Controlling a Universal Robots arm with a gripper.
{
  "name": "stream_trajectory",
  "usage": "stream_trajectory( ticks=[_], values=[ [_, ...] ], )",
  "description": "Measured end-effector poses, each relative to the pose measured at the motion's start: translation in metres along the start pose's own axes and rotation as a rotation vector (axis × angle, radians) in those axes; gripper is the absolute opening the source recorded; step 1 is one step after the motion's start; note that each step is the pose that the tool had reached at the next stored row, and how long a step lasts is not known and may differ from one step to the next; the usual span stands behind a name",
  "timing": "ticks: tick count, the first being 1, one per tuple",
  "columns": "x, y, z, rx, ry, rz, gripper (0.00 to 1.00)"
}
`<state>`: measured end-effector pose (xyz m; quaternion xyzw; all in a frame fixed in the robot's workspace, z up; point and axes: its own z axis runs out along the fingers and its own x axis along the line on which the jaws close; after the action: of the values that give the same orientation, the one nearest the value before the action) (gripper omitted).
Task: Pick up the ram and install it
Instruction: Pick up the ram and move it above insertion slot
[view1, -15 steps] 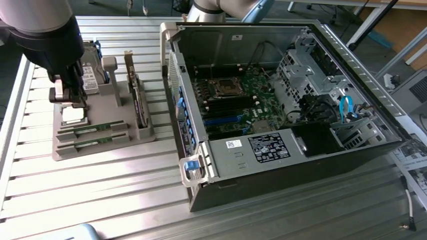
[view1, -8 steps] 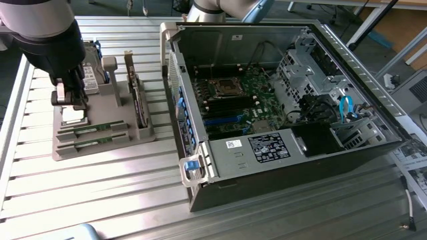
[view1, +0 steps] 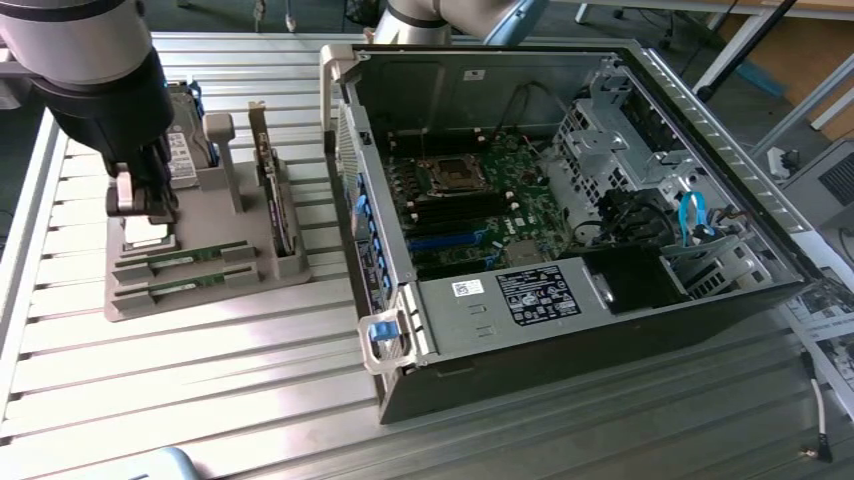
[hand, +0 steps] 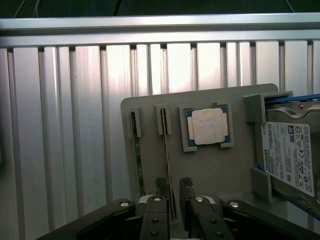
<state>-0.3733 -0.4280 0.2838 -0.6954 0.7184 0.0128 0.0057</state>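
Note:
Two ram sticks lie edge-up in slots of a grey holder tray (view1: 200, 300). One ram stick (hand: 167, 150) (view1: 187, 262) sits next to the silver processor chip (hand: 209, 126). The other ram stick (hand: 137, 155) (view1: 184, 287) lies one slot further from the chip. My gripper (hand: 173, 186) (view1: 143, 205) hangs open above the tray. Its fingertips (hand: 161, 186) hover higher than the sticks without gripping either one.
A hard drive (hand: 290, 155) (view1: 187, 140) and an upright expansion card (view1: 274, 200) also stand in the tray. The open computer case (view1: 561, 190) with its motherboard (view1: 467, 200) lies at the exterior view's right. Everything rests on a ribbed metal table (view1: 200, 400).

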Motion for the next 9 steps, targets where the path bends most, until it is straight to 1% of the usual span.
stream_trajectory(
  ticks=[5,9],
  values=[
    [0.0,0.0,0.0001,0.0001,0.0,0.0,0.24],
    [0.0022,-0.0001,0.0,0.0,-0.0001,0.0,0.24]
  ],
)
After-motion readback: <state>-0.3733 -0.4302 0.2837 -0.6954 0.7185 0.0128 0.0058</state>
